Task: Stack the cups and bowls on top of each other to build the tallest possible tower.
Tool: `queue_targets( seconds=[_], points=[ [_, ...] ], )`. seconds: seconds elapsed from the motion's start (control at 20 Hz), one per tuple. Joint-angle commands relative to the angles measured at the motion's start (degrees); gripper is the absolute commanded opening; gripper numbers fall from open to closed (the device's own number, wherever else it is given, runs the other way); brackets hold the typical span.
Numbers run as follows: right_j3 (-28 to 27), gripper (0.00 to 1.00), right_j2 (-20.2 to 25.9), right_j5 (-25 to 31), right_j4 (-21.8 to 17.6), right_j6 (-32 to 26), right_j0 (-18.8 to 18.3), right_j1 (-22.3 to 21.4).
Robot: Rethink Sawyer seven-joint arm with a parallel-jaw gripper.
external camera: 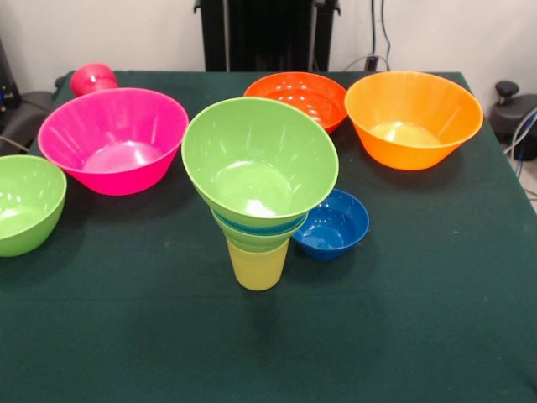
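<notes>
Although a tower point(258, 210) already stands near the front middle of the green surface point(268, 336), much of the job looks undone. Its base is a pale yellow cup point(258, 267), upright, with small nested bowls in its mouth, green and light blue rims showing, and a large lime green bowl point(260, 161) on top, tipped toward the camera rather than level. Just beside the stack, on the picture's right and touching or nearly so, sits a small dark blue bowl point(334, 223). At the left edge another green bowl point(25, 204) is partly cut off. Farther back lies a big pink bowl point(113, 138) on the left, an orange bowl point(413, 117) on the right and an orange-red bowl point(298, 96) between them. Farthest, behind the pink one, a red cup point(92, 78) seems to lie on its side. By my judgement five bowls and one cup remain loose. No arm shows, so the jaws cannot be judged.
</notes>
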Motion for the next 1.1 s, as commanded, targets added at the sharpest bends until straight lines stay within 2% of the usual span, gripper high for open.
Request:
queue_targets(
  seconds=[0.05, 0.25, 0.55, 1.1],
  points=[
    [-2.7, 1.0, 1.8, 31.4, -3.0, -3.9, -1.1, 13.3],
    [-4.3, 1.0, 0.5, 32.1, -4.6, -4.0, -1.5, 14.5],
    [-5.8, 1.0, -0.9, 31.0, -4.8, -3.4, -1.4, 16.6],
    [-6.1, 1.0, -1.1, 31.6, -4.2, -1.9, -0.3, 16.8]
  ],
)
